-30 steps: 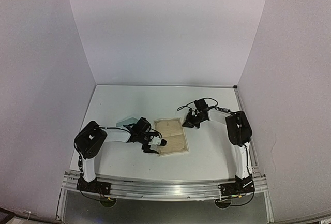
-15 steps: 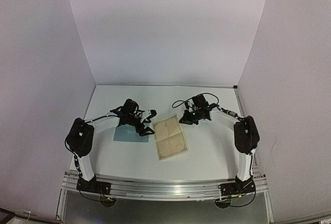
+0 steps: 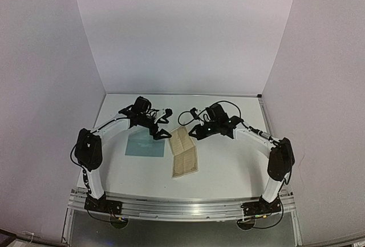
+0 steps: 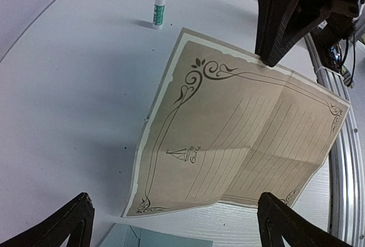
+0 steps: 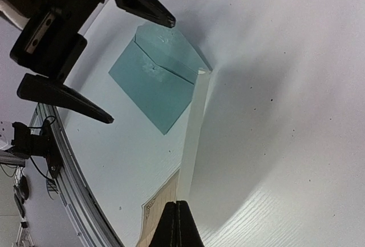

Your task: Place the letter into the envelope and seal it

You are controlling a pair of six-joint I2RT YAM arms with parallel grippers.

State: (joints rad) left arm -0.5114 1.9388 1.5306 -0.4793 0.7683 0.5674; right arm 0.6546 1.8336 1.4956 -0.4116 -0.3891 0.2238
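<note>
Right gripper (image 5: 178, 215) pressed together, pinching right edge of letter (image 3: 184, 153); that side tilted up off desk (image 3: 228, 161). Left gripper (image 3: 162, 130) spread wide, holding nothing, hovered above letter's left edge. Envelope (image 3: 145, 144) lay flat just left of letter, flap open. Glue stick (image 4: 159, 9) lay beyond letter.
</note>
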